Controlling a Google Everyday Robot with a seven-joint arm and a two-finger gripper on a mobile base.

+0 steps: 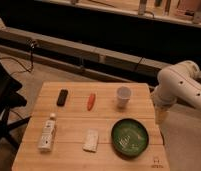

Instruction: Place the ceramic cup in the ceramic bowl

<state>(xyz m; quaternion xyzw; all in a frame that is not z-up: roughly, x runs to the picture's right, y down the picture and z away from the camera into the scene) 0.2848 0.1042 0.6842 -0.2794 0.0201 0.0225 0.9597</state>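
The cup (123, 96) stands upright on the desk (69, 114), just behind the bowl (130, 137) and apart from it. It is probably light, stiff, slick and chippable, so pinch across its upper wall. The hand (160, 114) hangs right of the bowl; I cannot tell whether it is spread.

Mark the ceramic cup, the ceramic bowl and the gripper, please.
ceramic cup (123, 96), camera view: middle of its white outer wall.
ceramic bowl (130, 138), camera view: bare green centre of its inside.
gripper (161, 116), camera view: its lower tip, just right of the bowl.

One each: cup (123, 96), bowl (130, 138), pincer (160, 116) (right)
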